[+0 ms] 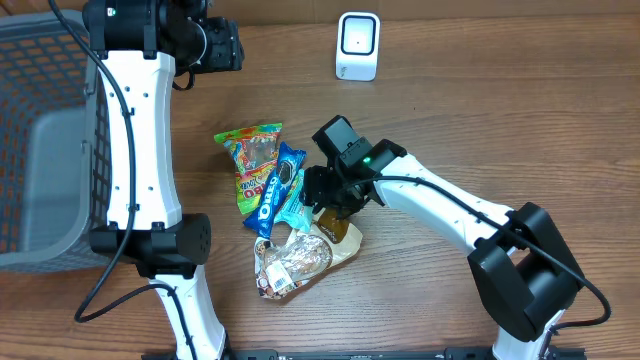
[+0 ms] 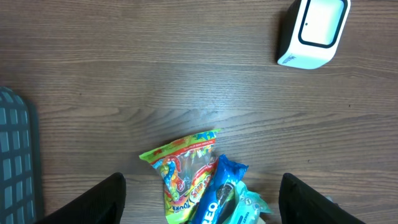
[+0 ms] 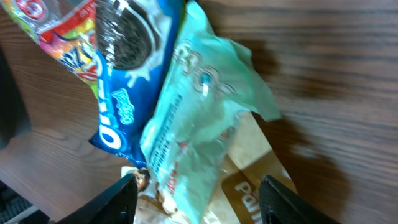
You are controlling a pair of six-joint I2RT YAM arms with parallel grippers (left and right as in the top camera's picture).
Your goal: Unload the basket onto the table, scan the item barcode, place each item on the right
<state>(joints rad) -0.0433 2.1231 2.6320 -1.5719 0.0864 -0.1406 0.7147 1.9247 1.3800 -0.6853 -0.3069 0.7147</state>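
A white barcode scanner (image 1: 358, 45) stands at the back of the table, also in the left wrist view as the scanner (image 2: 312, 32). A pile of snack packets lies mid-table: a gummy-worm bag (image 1: 252, 160), a blue Oreo packet (image 1: 277, 190), a teal packet (image 3: 193, 130) and a cream-and-brown bag with a clear window. My right gripper (image 3: 199, 202) is low over the pile, open, its fingers either side of the teal packet and the brown part of the bag. My left gripper (image 2: 202, 205) hangs open high above the table, holding nothing.
A grey mesh basket (image 1: 40, 150) fills the left side of the table. The left arm's white links stand beside it. Bare wooden tabletop lies between the pile and the scanner.
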